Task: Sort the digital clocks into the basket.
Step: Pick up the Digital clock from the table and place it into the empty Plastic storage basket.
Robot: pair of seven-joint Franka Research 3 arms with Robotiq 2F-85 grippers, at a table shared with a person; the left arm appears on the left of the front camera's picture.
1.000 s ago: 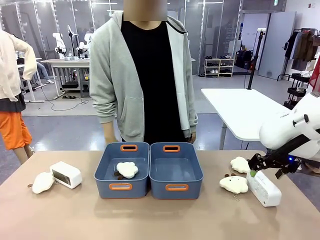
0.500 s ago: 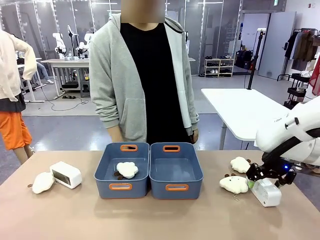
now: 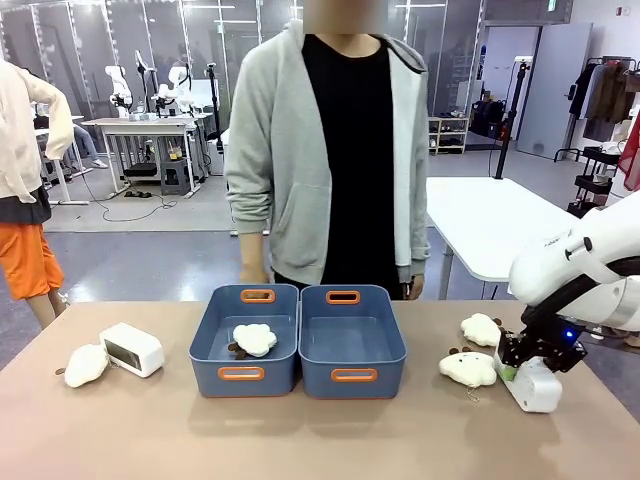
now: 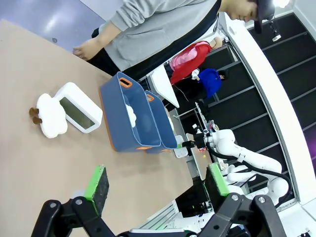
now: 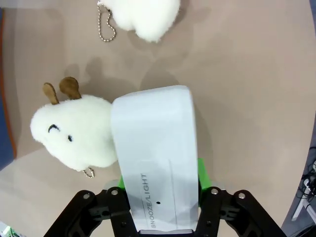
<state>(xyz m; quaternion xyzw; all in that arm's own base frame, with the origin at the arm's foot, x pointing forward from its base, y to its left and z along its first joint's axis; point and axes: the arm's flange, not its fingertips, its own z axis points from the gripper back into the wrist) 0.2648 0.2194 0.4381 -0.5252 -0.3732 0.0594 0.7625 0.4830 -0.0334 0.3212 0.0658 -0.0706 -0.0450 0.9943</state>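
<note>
Clock [image 3: 535, 388] right of baskets [image 3: 320, 378]: gripped by right pincer [image 5: 160, 178]. Second clock [image 3: 132, 349] left of baskets, untouched. Left pincer [image 4: 155, 183] gapes, empty. None sorted yet.

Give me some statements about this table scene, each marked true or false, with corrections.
1. The right gripper is shut on a digital clock. True.
2. The left gripper holds a plush toy. False: it is open and empty.
3. One plush toy lies in the left basket. True.
4. The right basket is empty. True.
5. The second clock lies in the left basket. False: it stands on the table beside another plush toy.
</note>
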